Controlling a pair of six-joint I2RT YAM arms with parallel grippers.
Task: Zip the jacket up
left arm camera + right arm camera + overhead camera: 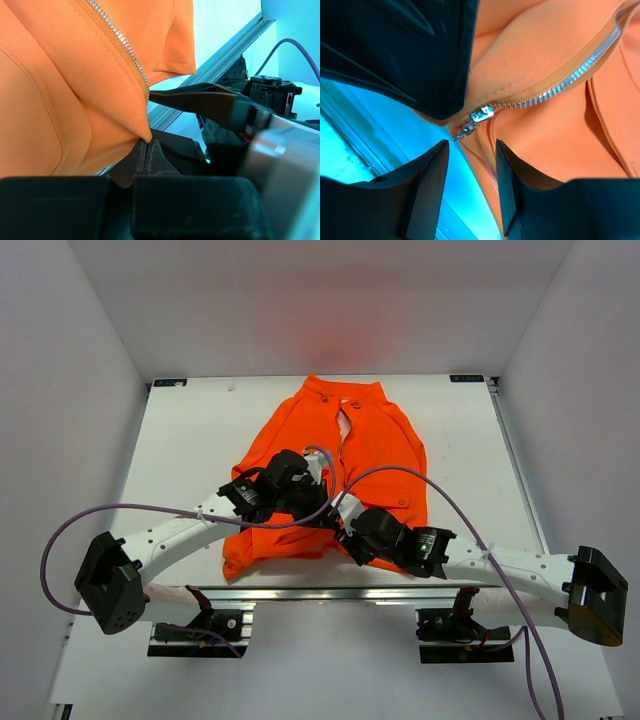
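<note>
The orange jacket (385,445) lies flat on the white table (190,450), collar at the far side, front parted near the collar. My left gripper (322,502) is at the bottom hem by the zipper; in the left wrist view it (146,145) is shut on the hem corner of the jacket (60,100), under the zipper teeth (122,45). My right gripper (348,523) is close beside it. In the right wrist view it (470,150) is open, its fingertips just below the silver zipper slider (482,114) and its dangling pull (462,132), not touching them.
An aluminium rail (320,592) runs along the table's near edge, close under both grippers, and also shows in the left wrist view (220,60). Purple cables (120,508) loop over both arms. White walls enclose the table on three sides.
</note>
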